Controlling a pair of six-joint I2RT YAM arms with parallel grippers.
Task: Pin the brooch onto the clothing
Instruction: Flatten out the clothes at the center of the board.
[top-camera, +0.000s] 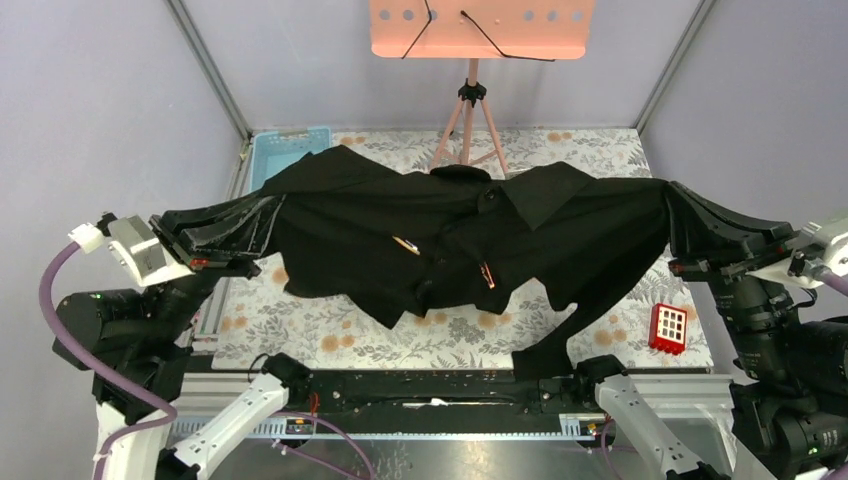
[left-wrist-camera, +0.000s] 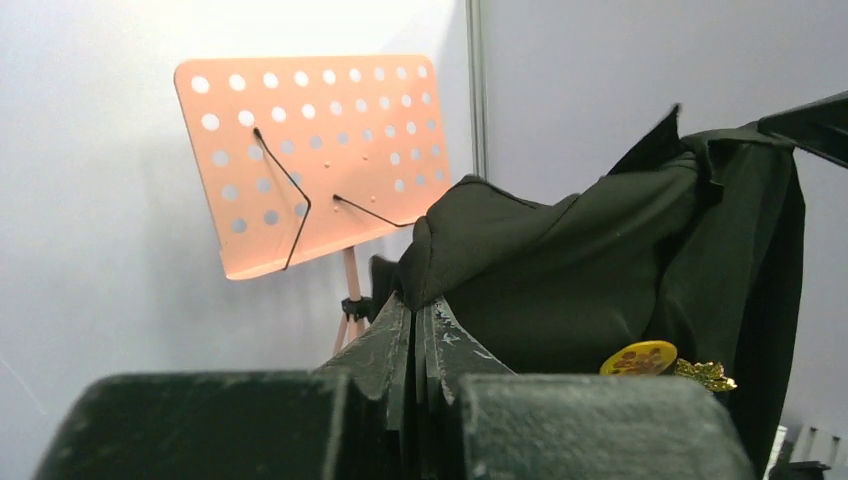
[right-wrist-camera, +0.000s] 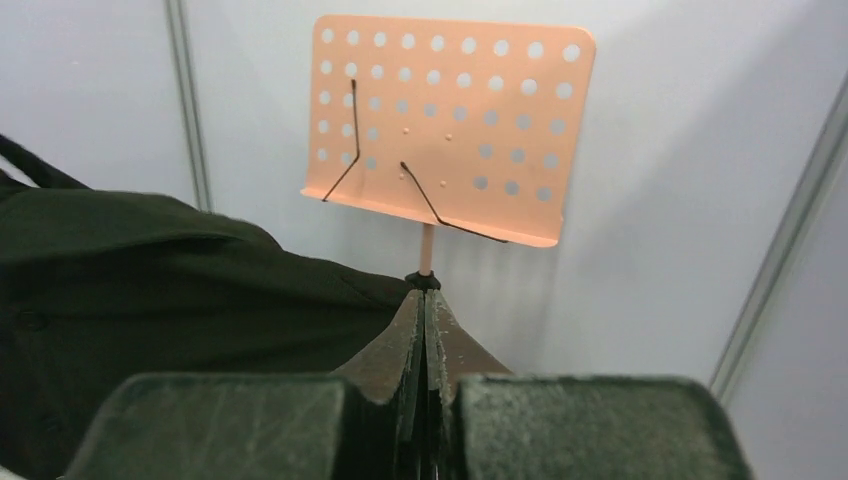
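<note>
The black shirt hangs stretched between my two grippers above the table, its lower hem and one sleeve drooping toward the front edge. My left gripper is shut on the shirt's left end; in the left wrist view the jaws pinch black fabric. My right gripper is shut at the shirt's right end, with fabric reaching its closed tips. A gold round brooch sits on the shirt front. It also shows in the left wrist view. A small gold piece sits lower, to the right of the placket.
A salmon perforated music stand stands behind the shirt on a tripod. A light blue tray is at the back left. A small red and white box lies at the right on the floral tablecloth.
</note>
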